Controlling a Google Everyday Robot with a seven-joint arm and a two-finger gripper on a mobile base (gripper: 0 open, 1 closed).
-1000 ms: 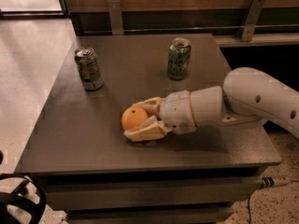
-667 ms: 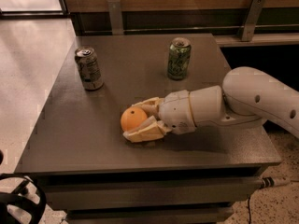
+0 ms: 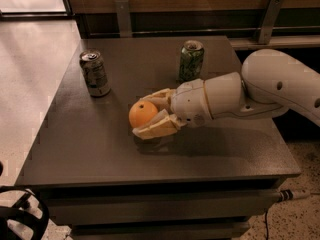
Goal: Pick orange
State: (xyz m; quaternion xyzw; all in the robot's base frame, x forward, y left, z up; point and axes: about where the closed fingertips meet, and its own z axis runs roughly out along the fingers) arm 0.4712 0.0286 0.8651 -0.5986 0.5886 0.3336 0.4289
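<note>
The orange (image 3: 141, 113), round and bright, sits between the two tan fingers of my gripper (image 3: 145, 116) near the middle of the dark grey table (image 3: 100, 144). One finger (image 3: 156, 127) lies along its near side and the other (image 3: 160, 98) along its far side, both closed against it. The orange is held slightly above the tabletop, with a shadow under it. My white arm (image 3: 280, 84) reaches in from the right.
A silver soda can (image 3: 94, 73) stands at the table's left back. A green can (image 3: 191, 60) stands at the back, just behind my wrist. A wooden wall with metal brackets runs behind the table. Light floor lies to the left.
The gripper and the orange have risen a little and shifted slightly left, off the tabletop. The cans have not moved.
</note>
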